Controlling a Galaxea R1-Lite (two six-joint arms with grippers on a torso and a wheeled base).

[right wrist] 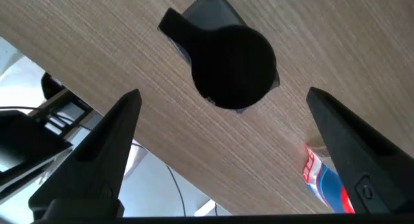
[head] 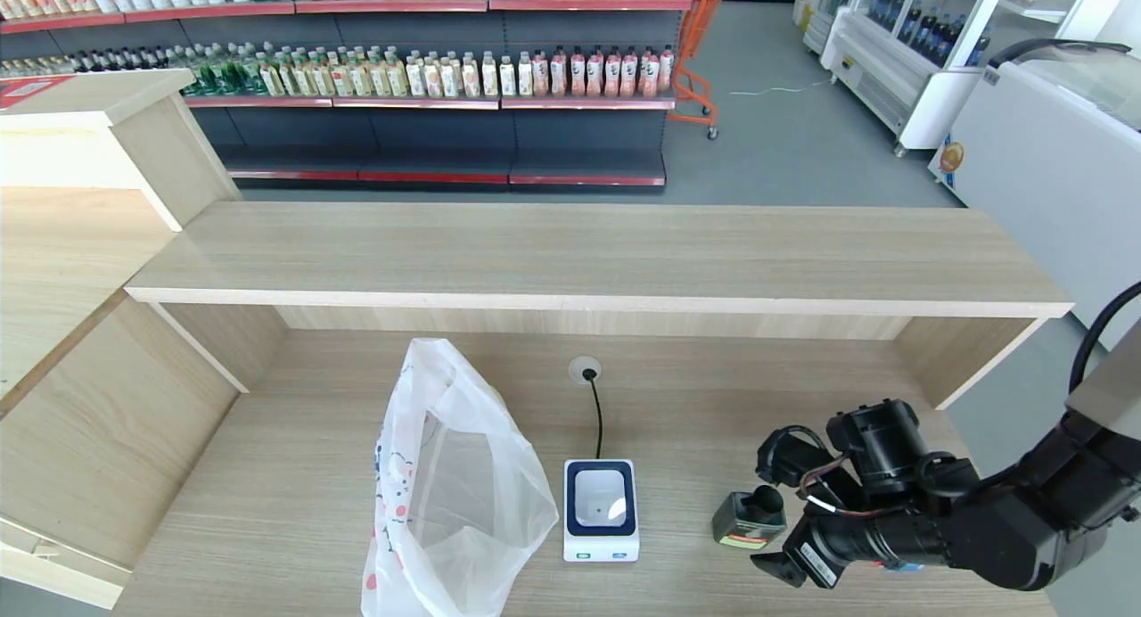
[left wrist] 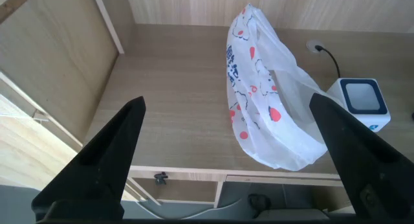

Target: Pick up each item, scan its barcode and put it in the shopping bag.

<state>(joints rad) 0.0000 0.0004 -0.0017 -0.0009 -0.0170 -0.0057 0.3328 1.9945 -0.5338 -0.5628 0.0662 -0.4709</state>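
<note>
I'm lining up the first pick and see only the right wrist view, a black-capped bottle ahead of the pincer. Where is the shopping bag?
Observer: The shopping bag stands upright on the counter, to the robot's left of the scanner.
Operator: Where's the scanner from my bottle?
Observer: Between the bottle and the bag, its window facing up.
Operator: Is the left pincer free?
Observer: Yes, the left pincer is open and empty, held above the counter, left of the bag.
</note>
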